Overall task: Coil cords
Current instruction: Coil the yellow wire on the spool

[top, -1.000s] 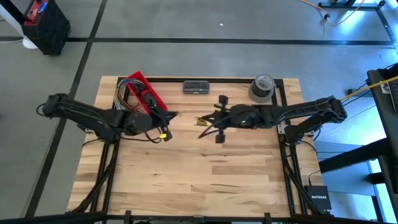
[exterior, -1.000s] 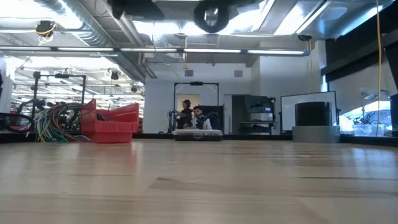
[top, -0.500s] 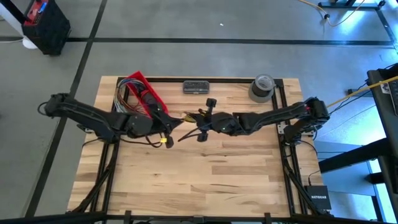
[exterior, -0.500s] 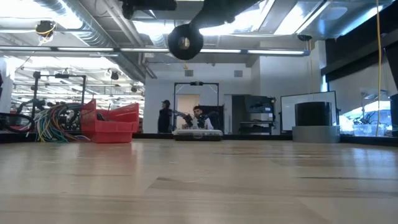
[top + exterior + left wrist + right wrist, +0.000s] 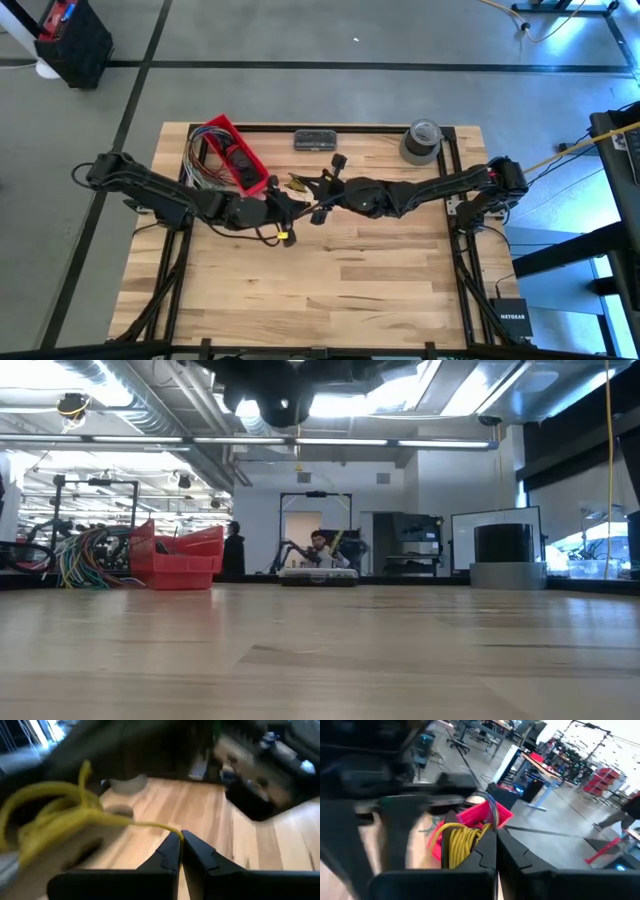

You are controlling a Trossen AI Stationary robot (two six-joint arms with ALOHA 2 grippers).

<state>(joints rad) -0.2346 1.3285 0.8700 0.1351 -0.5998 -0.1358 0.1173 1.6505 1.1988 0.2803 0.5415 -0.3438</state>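
Observation:
A yellow cord (image 5: 55, 815), gathered into several loose loops, hangs in the air between my two grippers above the table's far middle; it shows in the high view (image 5: 297, 183) and the right wrist view (image 5: 457, 840). My right gripper (image 5: 495, 836) reaches in from the right (image 5: 312, 192) and is shut at the loops. My left gripper (image 5: 180, 838) comes from the left (image 5: 287, 203) and is shut on a strand leading out of the loops. Both grippers are high above the table top (image 5: 280, 390). My left gripper pinches a single thin strand of the cord (image 5: 162, 827) between its two fingertips, where it runs out of the loops. The strand is off the table. My right gripper is shut at the top of the bundle of loops (image 5: 482, 829), several strands together. The loops hang below the fingers, clear of the table. The exact place of contact is hidden by the fingers.
A red bin (image 5: 236, 155) with a bundle of multicoloured wires (image 5: 203, 155) stands at the far left, close behind the grippers. A dark flat case (image 5: 314, 139) and a roll of tape (image 5: 423, 140) stand at the far edge. The wooden table (image 5: 330, 280) stretches toward the near edge.
My right gripper has gone toward the table's left edge, carrying the yellow loops with it. My left gripper has gone toward the right and met it near the red bin. The loops have stayed off the table.

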